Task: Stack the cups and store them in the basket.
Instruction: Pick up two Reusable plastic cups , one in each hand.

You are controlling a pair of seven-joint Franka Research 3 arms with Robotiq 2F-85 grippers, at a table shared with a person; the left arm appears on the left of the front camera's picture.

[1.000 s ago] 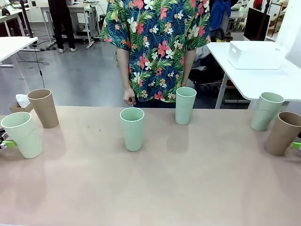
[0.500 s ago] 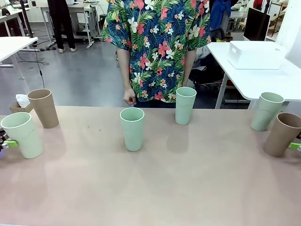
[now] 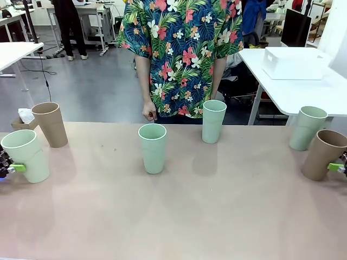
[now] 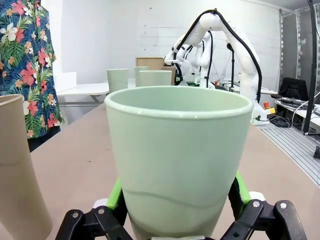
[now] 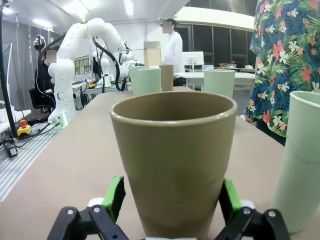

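Observation:
Six cups stand on the tan table. At the far left, my left gripper (image 3: 12, 168) is shut on a mint cup (image 3: 26, 155); in the left wrist view its green pads (image 4: 116, 193) press both sides of that mint cup (image 4: 177, 160). A tan cup (image 3: 50, 124) stands just behind it. At the far right, my right gripper (image 3: 339, 167) is shut on a tan cup (image 3: 323, 154), which sits between the pads (image 5: 115, 195) as the tan cup (image 5: 175, 155). Three more mint cups (image 3: 152, 147) (image 3: 213, 121) (image 3: 307, 127) stand free. The white basket (image 3: 295, 64) rests on a separate white table, back right.
A person in a flowered shirt (image 3: 181, 54) stands at the far edge, one hand (image 3: 148, 112) hanging near the table. The table's near half (image 3: 173, 216) is bare. A mint cup (image 5: 302, 160) stands close beside my right gripper, and a tan cup (image 4: 17, 165) beside my left.
Both grippers have moved inward around their cups. The right tan cup has shifted slightly left and stands more upright. The left mint cup has barely moved.

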